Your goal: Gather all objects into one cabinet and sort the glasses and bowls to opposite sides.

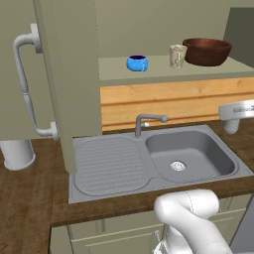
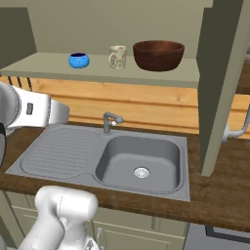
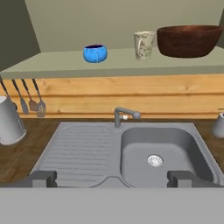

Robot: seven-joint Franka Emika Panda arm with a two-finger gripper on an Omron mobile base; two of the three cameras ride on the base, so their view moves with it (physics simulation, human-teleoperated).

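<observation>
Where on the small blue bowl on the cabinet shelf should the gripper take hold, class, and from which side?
Probably the rim of the blue bowl, one finger inside and one outside, coming from the open front of the shelf. It sits upright, mouth up, with rounded sides that pads could slip off. The glass stands apart, leaving room for the open gripper.

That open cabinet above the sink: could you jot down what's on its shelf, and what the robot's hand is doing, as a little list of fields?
cabinet: olive cabinet, doors open, pale green shelf floor
left on shelf: blue bowl, standing apart
middle: one pale glass, upright
right: brown bowl, close beside the glass
second glass: not seen on this shelf
below: grey sink with faucet
gripper: gripper open, holding nothing, high in front of the sink
</observation>
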